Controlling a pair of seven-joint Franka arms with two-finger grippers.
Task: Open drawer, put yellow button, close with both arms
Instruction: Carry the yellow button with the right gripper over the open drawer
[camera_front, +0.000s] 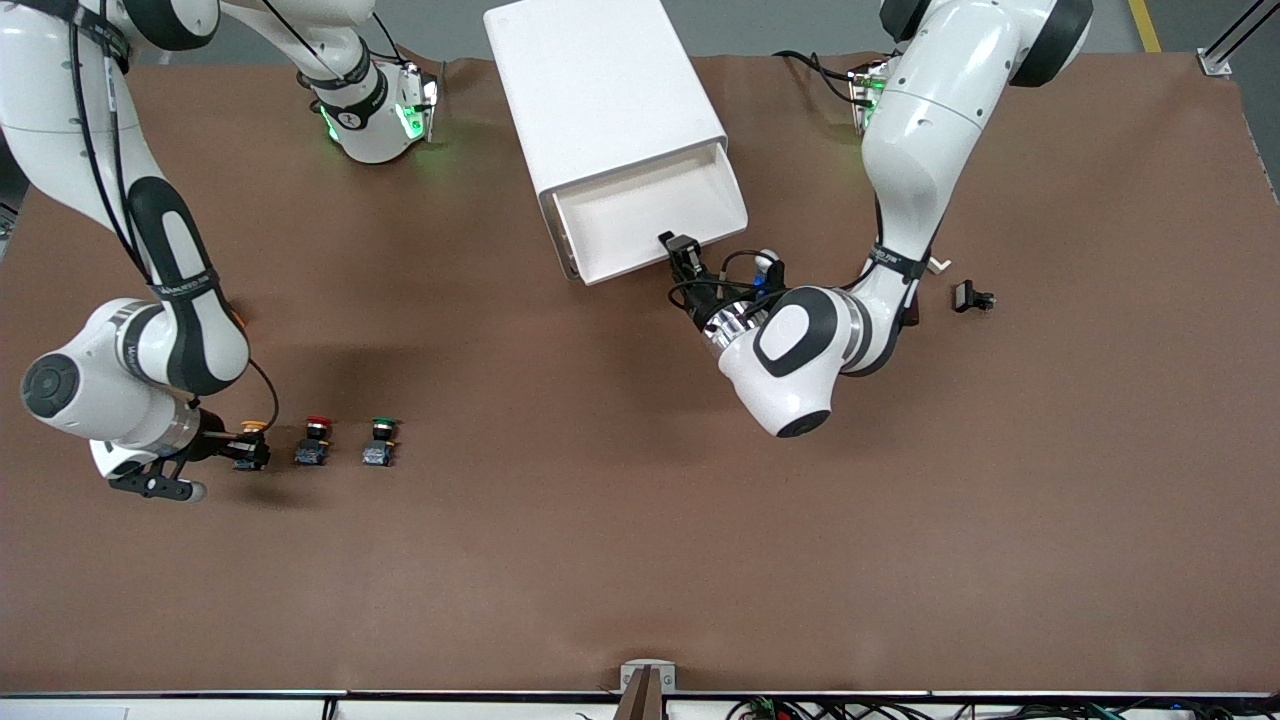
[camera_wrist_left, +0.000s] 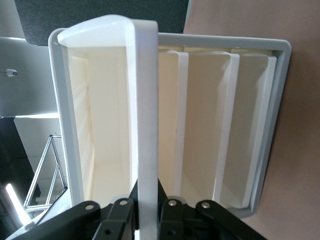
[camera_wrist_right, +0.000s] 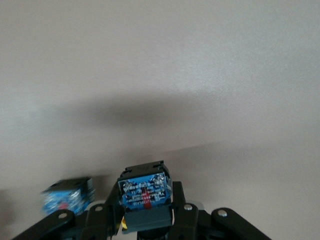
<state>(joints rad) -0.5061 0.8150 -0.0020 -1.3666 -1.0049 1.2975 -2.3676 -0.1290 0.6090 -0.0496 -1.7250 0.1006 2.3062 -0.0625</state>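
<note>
Top drawer (camera_front: 650, 215) of the white cabinet (camera_front: 600, 90) stands pulled open, left gripper (camera_front: 682, 262) clamped on its front panel. Nearer the camera than the cabinet, toward the right arm's end, right gripper (camera_front: 245, 452) is closed around the yellow button (camera_front: 252, 440), beside the red button (camera_front: 316, 438).

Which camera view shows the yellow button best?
The front view: there the yellow button shows its yellow cap, in the right claw, beside the red button. The right wrist view shows only its blue base between the fingers. The left wrist view shows only the open drawer.
</note>
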